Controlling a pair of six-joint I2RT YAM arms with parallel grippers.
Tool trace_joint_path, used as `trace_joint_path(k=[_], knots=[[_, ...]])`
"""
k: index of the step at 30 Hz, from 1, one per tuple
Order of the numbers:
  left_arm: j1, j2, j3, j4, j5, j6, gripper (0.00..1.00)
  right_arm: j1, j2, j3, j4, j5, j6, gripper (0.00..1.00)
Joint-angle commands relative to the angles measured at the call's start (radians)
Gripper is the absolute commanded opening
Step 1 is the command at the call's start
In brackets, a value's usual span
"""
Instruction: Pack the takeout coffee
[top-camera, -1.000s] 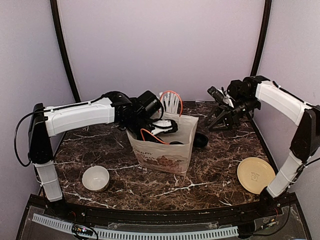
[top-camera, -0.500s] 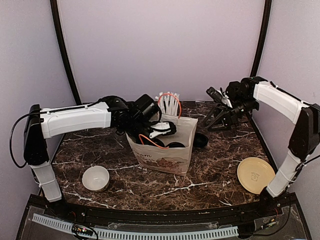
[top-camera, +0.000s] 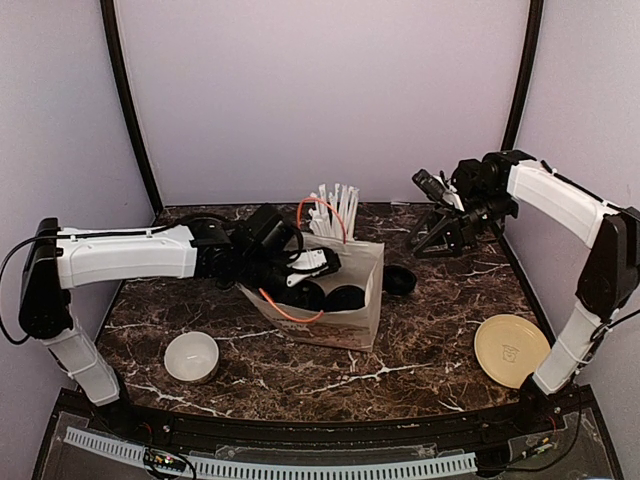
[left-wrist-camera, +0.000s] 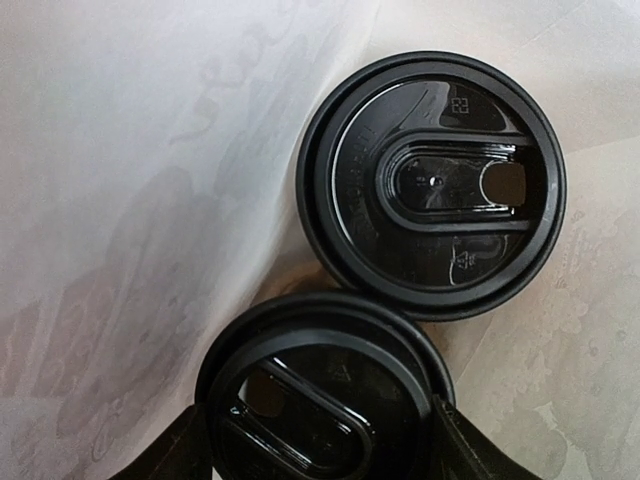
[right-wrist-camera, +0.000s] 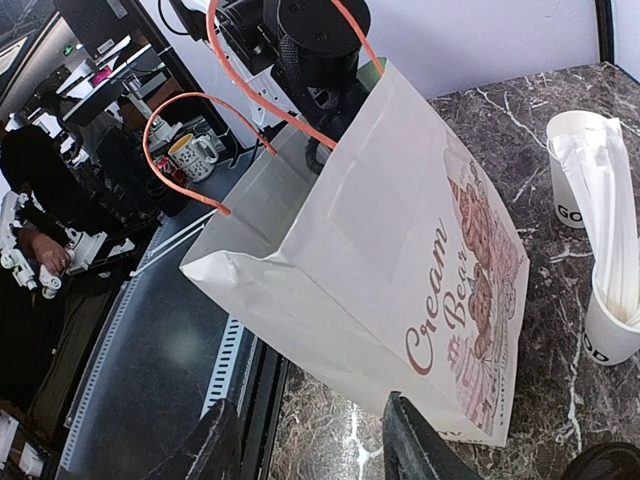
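Paper bag stands open on the tabletop so my left jaws, pinching the second black-lidded cup, can seat it beside the first cup; my right jaws hang spread, empty.

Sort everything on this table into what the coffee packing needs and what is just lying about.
For the job: near lidded cup, far lidded cup, both inside the paper bag.
Lying about: cup of straws, white bowl, yellow plate, black round piece beside the bag.
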Motion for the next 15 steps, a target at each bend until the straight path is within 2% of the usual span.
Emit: trace_joint_path(k=[1,4,9,15], knots=[[-0.007,0.087,-0.032,-0.051,0.067,0.009,0.32,-0.005,0.006,0.019,-0.007,-0.017,0.008,0.48],[-0.007,0.136,0.009,-0.069,-0.012,0.034,0.32,-0.005,-0.006,0.015,-0.008,-0.013,0.007,0.48],[-0.013,0.182,0.074,-0.109,-0.040,0.062,0.31,-0.005,-0.023,-0.009,-0.008,-0.005,0.004,0.48],[-0.049,0.272,0.212,-0.321,-0.080,0.023,0.31,-0.005,-0.025,0.010,-0.006,0.002,0.015,0.48]])
